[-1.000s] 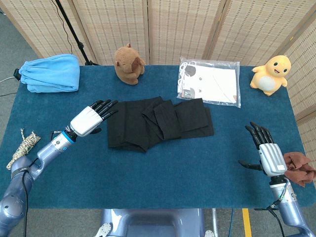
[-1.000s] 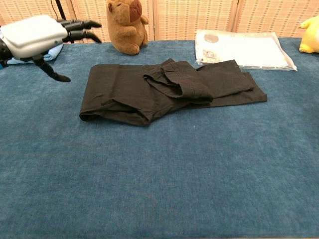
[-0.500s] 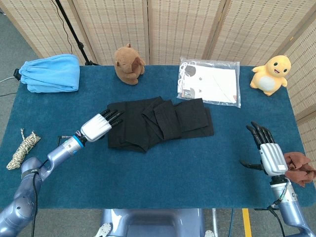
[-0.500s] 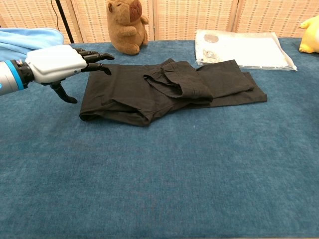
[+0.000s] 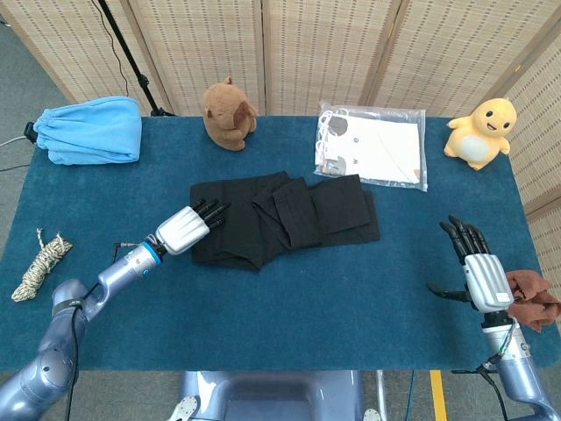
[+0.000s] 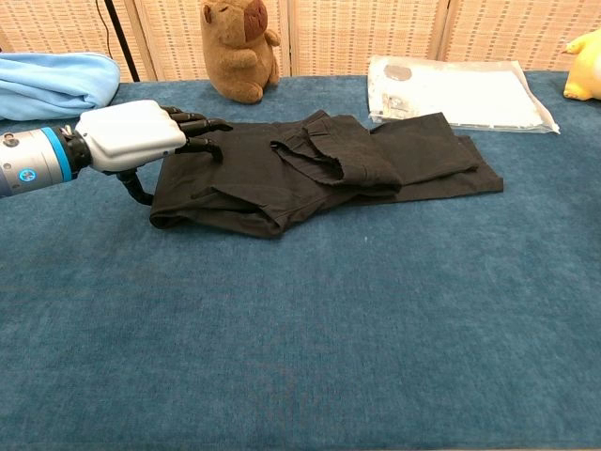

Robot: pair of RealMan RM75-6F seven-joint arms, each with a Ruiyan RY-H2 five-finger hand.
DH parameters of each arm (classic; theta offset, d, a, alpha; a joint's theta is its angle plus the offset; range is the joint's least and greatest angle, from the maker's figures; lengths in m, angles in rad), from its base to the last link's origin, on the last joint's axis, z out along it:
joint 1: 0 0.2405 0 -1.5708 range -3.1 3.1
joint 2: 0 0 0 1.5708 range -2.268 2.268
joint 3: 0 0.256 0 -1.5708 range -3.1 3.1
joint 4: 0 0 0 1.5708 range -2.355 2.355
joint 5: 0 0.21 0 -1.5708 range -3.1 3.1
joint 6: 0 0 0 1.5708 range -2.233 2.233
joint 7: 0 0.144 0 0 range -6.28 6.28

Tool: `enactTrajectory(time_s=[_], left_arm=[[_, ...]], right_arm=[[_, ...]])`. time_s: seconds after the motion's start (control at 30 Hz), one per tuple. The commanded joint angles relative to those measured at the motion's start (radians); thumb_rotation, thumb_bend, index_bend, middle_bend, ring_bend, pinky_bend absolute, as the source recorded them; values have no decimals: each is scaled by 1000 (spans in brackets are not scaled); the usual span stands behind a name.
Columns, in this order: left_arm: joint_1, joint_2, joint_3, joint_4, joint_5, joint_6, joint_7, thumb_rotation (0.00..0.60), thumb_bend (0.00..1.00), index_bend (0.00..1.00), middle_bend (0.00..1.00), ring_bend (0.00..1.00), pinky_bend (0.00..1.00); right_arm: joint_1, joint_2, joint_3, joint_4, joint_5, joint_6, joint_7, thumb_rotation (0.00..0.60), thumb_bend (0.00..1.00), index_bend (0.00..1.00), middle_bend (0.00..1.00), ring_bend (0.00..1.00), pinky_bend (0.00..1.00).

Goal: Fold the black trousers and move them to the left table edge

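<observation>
Left hand (image 6: 141,136) sat at the trousers' (image 6: 310,169) left end, fingers spread over the cloth. Right hand (image 5: 478,267) hung spread near the bench (image 5: 351,298) edge, holding nothing.

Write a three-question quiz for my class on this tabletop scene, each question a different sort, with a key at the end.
1. True or false: the left hand has its fingers spread over the left end of the black trousers.
2. Multiple choice: what lies at the table's far left corner? A) blue cloth bundle B) yellow duck toy C) plastic-wrapped packet
3. Fill in: the brown plush animal stands just ____ the trousers, toward the screens.

Key
1. True; in the chest view the fingers reach over the trousers' left end.
2. A
3. behind; meanwhile the right hand hovers open near the right table edge, holding nothing.
</observation>
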Motion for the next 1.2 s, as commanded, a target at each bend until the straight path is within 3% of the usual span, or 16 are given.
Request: enactTrajectory(time_s=[0.03, 0.23, 0.37, 0.6, 0.8, 0.93, 1.2], left_arm=[[-12, -18, -3, 4, -3, -14, 24, 600, 153, 253, 4, 128, 222], [-6, -26, -17, 9, -17, 9, 26, 600, 446, 332, 80, 217, 285], [-3, -26, -17, 15, -18, 13, 20, 600, 526, 381, 160, 308, 329], [-2, -27, -16, 16, -19, 10, 8, 600, 522, 591, 383, 496, 405], [-8, -39, -30, 19, -33, 8, -1, 600, 525, 794, 583, 667, 564], [-40, -35, -62, 23, -59, 55, 3, 600, 532, 818, 634, 720, 628], [-146, 29, -119, 0, -96, 212, 1, 600, 532, 820, 635, 721, 629]], right_arm=[[-1, 2, 0, -1, -2, 2, 2, 600, 0, 0, 0, 0, 2], [-3, 7, -1, -4, -4, 4, 16, 600, 0, 0, 0, 0, 2], [-2, 10, -2, -3, -6, 4, 23, 600, 0, 0, 0, 0, 2], [-2, 11, -4, -5, -8, 4, 25, 600, 0, 0, 0, 0, 2], [-1, 12, -8, -7, -11, -1, 32, 600, 0, 0, 0, 0, 2], [1, 12, -10, -9, -13, -4, 38, 600, 0, 0, 0, 0, 2], [2, 12, -12, -16, -17, -4, 37, 600, 0, 0, 0, 0, 2]])
